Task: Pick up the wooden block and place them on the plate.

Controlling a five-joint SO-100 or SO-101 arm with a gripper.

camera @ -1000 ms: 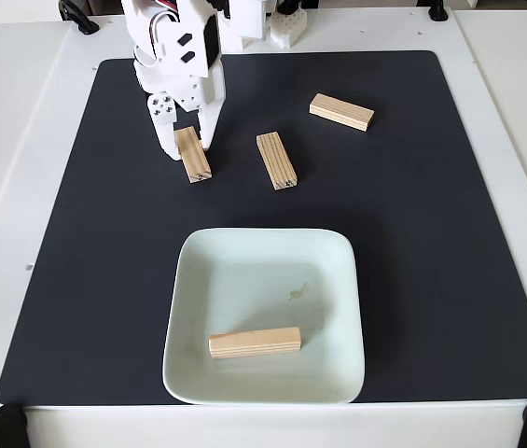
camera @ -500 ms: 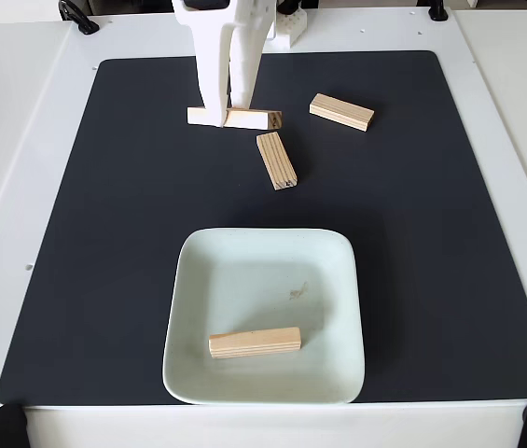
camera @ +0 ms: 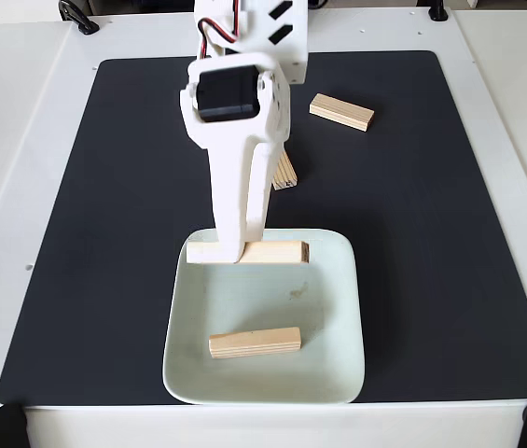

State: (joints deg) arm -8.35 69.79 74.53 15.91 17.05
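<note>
Gripper [camera: 241,250] squeezes wooden block [camera: 272,252] sideways over plate [camera: 347,308] far edge. Second block [camera: 255,343] lies in plate.

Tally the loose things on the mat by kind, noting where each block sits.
Blocks: 4 – one lying in the plate, one held over the plate's far rim, one partly hidden behind the arm, one at the mat's far right.
Plate: 1
Total: 5
</note>
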